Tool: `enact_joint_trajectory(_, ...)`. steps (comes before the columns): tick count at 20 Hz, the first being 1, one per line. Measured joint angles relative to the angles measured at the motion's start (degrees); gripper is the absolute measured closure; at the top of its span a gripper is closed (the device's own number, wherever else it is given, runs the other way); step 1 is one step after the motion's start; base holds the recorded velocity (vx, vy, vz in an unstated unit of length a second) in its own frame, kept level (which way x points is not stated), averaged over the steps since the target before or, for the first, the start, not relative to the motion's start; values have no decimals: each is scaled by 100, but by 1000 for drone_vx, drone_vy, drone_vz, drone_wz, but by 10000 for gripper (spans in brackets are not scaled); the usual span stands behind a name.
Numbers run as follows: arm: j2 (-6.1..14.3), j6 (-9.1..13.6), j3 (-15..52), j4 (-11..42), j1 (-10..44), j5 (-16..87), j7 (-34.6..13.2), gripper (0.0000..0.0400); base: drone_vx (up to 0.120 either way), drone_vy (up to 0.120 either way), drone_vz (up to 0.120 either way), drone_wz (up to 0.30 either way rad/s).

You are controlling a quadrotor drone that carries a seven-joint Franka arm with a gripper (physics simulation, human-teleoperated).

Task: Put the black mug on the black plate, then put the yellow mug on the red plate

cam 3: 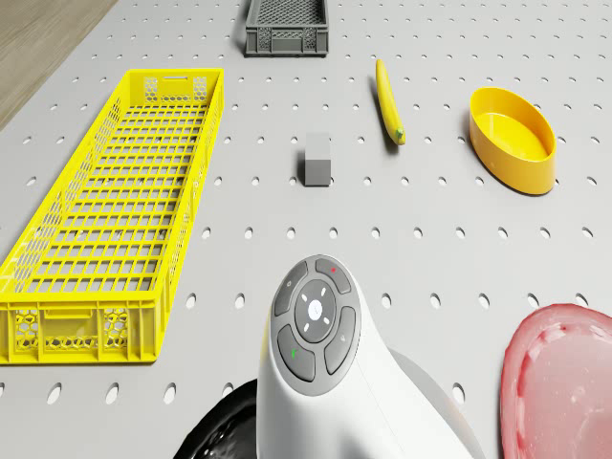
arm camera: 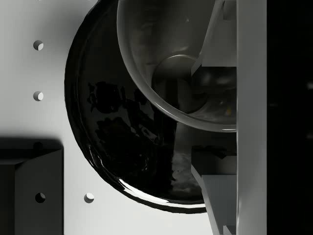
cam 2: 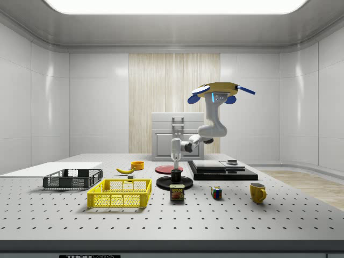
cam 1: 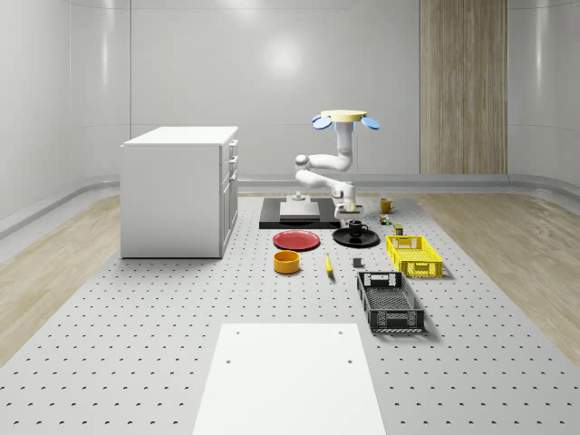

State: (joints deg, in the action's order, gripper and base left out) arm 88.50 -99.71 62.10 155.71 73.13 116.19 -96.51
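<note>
The black mug (cam 1: 357,227) stands upright on the black plate (cam 1: 366,240), right of the red plate (cam 1: 296,240). The drone (cam 1: 342,118) hovers above them, my arm reaching down. My gripper (arm camera: 193,118) is open and points down at the mug (arm camera: 146,58). One finger (arm camera: 212,44) is inside the rim and the other finger (arm camera: 215,191) is outside, with the wall untouched between them. In the side view the gripper (cam 2: 176,164) sits just over the mug (cam 2: 176,174). The yellow mug (cam 1: 387,206) stands apart, behind and to the right of the black plate.
A yellow crate (cam 1: 413,255) and a black crate (cam 1: 390,301) lie to the right front. A yellow bowl (cam 1: 287,262), a banana (cam 1: 328,264) and a grey block (cam 3: 317,159) lie in front of the plates. A white cabinet (cam 1: 181,190) stands left, with a black slab (cam 1: 272,216) behind the plates.
</note>
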Motion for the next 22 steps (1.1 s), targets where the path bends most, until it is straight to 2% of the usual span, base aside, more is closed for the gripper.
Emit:
enact_joint_trajectory(3, -29, 34, 8, 8, -19, 5, 12, 83, 0, 0, 0, 0)
enact_joint_trajectory(7, -39, 156, 198, 110, -98, -156, 30, 31, 0, 0, 80, 0)
enact_joint_trajectory(15, -56, 345, 524, 259, -209, -440, 52, 4, 0, 5, 120, 0)
enact_joint_trajectory(22, -77, 397, 589, 287, -235, -492, 60, 1, -109, 120, 11, 0)
